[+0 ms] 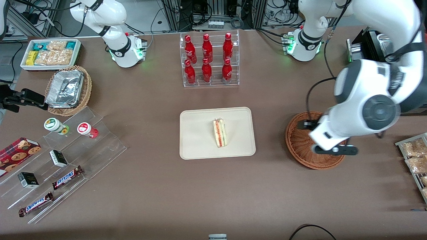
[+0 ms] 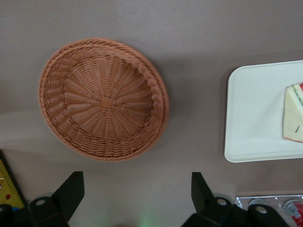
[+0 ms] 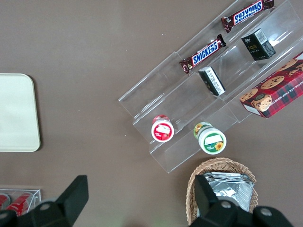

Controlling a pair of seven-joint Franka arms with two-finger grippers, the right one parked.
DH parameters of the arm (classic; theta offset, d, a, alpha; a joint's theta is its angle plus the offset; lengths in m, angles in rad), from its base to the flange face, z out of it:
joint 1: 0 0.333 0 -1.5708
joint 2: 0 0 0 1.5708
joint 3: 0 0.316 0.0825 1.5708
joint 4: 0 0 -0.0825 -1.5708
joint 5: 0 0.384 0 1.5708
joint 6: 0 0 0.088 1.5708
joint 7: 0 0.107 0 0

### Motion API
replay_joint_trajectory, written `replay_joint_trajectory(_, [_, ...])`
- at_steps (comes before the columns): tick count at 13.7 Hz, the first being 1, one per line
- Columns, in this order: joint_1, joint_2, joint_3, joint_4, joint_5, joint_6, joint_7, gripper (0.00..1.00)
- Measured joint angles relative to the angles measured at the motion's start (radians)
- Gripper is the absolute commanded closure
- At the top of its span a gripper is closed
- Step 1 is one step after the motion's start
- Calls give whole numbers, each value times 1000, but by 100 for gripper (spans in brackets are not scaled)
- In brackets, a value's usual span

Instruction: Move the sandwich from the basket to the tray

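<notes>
Sandwich [image 1: 220, 133] lying on the tray [image 1: 196, 146], basket [image 2: 103, 98] sitting empty beneath the gripper [image 2: 137, 198] hovering with fingers spread and holding nothing — bread probably soft, light, crushable — best pinched gently across its flat faces.

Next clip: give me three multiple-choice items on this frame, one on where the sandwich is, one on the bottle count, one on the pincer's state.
1. Where is the sandwich?
A. in the basket
B. on the tray
C. on the bare table

2. How many red bottles stand in the clear rack?
A. four
B. six
C. eight

3. The left arm's pincer is:
A. open, empty
B. shut on the sandwich
C. shut on a bottle

Answers: 1 B, it lies on the tray while the basket holds nothing; 2 B, two rows of three; 3 A, fingers spread above the basket.
</notes>
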State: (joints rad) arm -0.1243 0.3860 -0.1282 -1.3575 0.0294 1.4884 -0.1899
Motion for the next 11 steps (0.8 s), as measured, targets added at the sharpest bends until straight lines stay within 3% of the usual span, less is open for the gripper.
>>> replay_joint_trajectory(11, [146,-310,-3,-220,-1,-58,105,0])
